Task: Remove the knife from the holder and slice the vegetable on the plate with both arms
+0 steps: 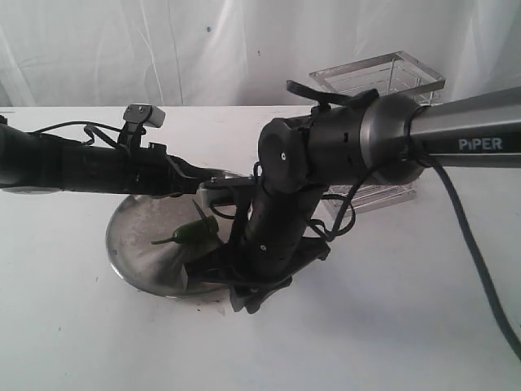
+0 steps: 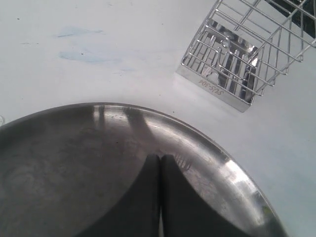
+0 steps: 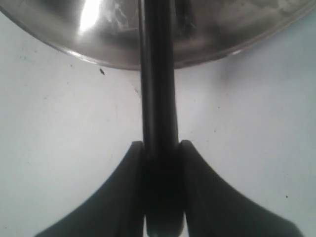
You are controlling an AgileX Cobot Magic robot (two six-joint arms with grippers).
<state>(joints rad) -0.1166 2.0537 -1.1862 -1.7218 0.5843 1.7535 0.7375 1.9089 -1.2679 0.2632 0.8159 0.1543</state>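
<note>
The steel plate lies left of centre, with the dark green vegetable near its middle. My left gripper hangs over the plate's far right part, close above the vegetable. In the left wrist view this gripper is shut, nothing shows between its fingers, and the plate lies under it. My right gripper is shut on the black knife, which reaches over the plate's rim. From outside, the right gripper sits at the plate's near right edge. The wire holder stands behind the right arm.
The right arm's thick "PiPER" link crosses in front of the holder, trailing a cable down the right side. The holder stands a short way beyond the plate's rim. White tabletop surrounds the plate.
</note>
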